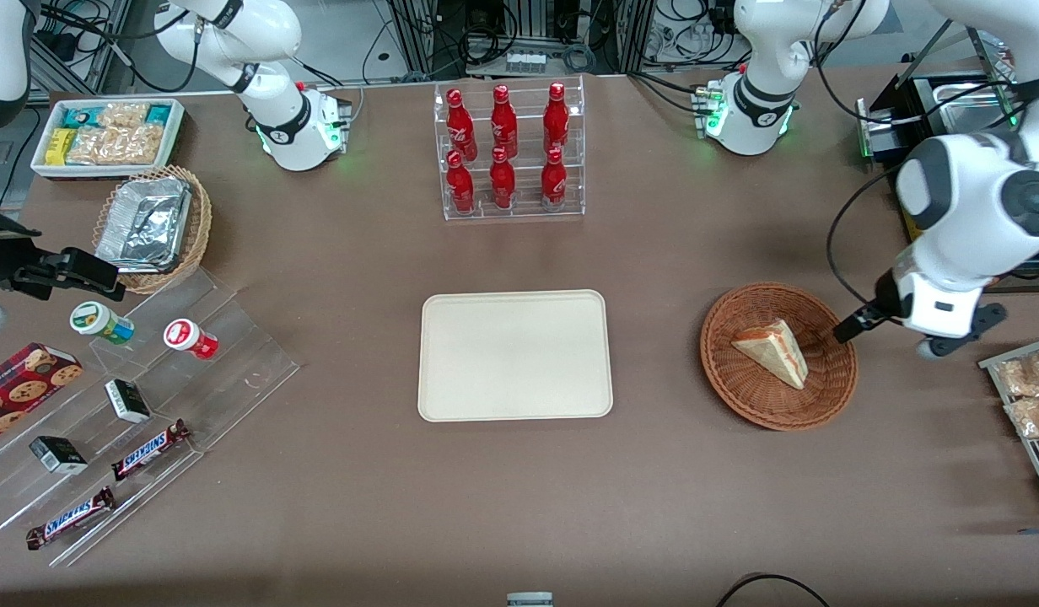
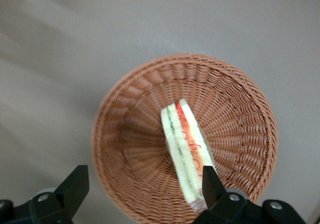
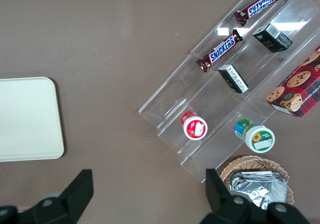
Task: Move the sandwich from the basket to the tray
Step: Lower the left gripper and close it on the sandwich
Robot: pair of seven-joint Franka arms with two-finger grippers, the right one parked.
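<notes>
Where gripper [image 2: 142,186] hovers: sandwich [image 2: 186,151], basket [image 2: 125,134].

Sandwich [image 1: 772,351] in basket [image 1: 726,371]; hand [image 1: 848,327] above rim.

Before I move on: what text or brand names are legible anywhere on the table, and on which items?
"SNICKERS": on two chocolate bars on the clear stepped display.
Red bottles, cookie box, dark small boxes and yogurt cups: print too small to read.
Sandwich, basket, tray: no text.
The gripper hangs open over the basket.
</notes>
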